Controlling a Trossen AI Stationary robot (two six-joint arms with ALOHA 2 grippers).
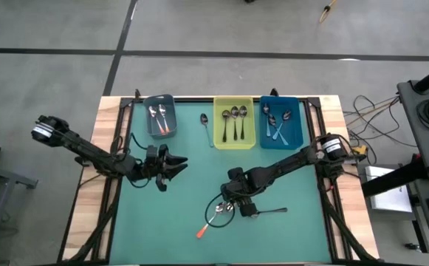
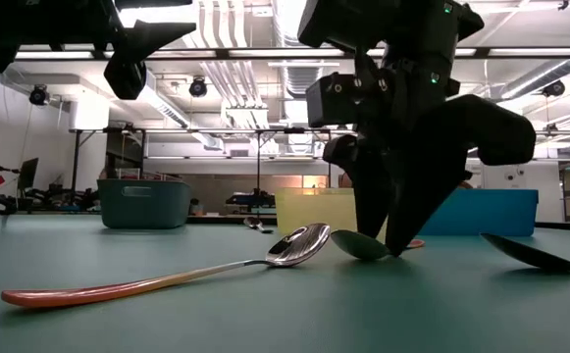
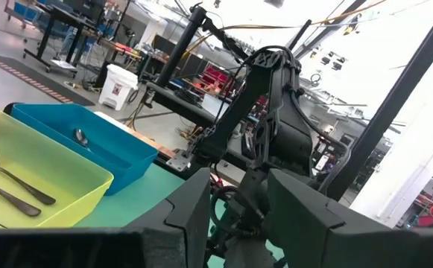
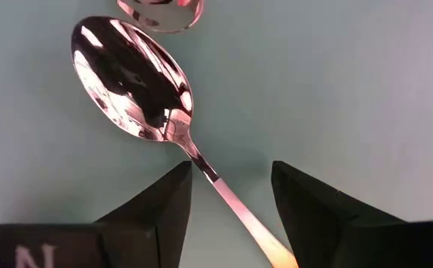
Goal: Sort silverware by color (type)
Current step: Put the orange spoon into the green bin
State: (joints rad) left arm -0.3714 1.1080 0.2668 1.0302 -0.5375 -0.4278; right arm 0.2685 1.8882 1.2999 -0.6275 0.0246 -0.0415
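Spoons lie sorted in three bins along the far edge of the bench (image 1: 288, 236): orange-handled ones in the grey bin (image 1: 159, 116), dark ones in the yellow bin (image 1: 234, 123), pale ones in the blue bin (image 1: 280, 121). One pale spoon (image 1: 206, 128) lies on the mat between the grey and yellow bins. The right claw (image 1: 234, 207) is down at the mat, its fingers (image 4: 160, 205) spread to either side of the orange-handled spoon's (image 4: 138, 85) neck, not pinching it. A black-handled spoon (image 1: 271, 211) lies just beside. The left claw (image 1: 176, 165) hovers left of centre, part-open and empty.
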